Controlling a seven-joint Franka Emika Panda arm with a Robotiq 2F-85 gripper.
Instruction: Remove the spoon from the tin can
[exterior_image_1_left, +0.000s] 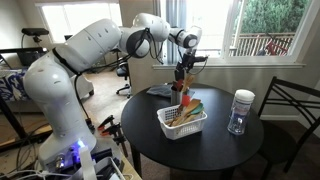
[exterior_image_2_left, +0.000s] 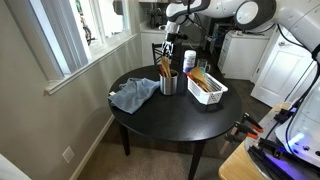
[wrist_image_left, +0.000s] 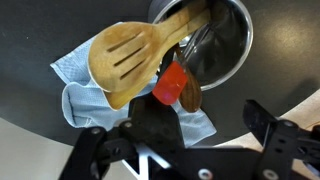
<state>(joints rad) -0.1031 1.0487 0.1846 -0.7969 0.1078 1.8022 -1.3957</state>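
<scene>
The metal tin can (exterior_image_2_left: 169, 85) stands on the round black table (exterior_image_2_left: 170, 120), and its shiny inside shows in the wrist view (wrist_image_left: 222, 40). Several utensils stick out of it. One is the pale wooden spoon (wrist_image_left: 122, 62) with a slotted head, which leans out over the rim; it also shows in an exterior view (exterior_image_2_left: 163, 68). A red-tipped utensil (wrist_image_left: 170, 85) and a dark brown one (wrist_image_left: 189, 98) stand beside it. My gripper (wrist_image_left: 195, 130) hangs open just above the utensil tops and holds nothing; it shows in both exterior views (exterior_image_1_left: 183, 62) (exterior_image_2_left: 167, 50).
A crumpled blue cloth (exterior_image_2_left: 133, 95) lies next to the can. A white slotted basket (exterior_image_1_left: 182, 124) with items in it stands close on the other side. A labelled tub with a white lid (exterior_image_1_left: 240, 112) stands further off. A dark chair (exterior_image_1_left: 290, 120) is beside the table.
</scene>
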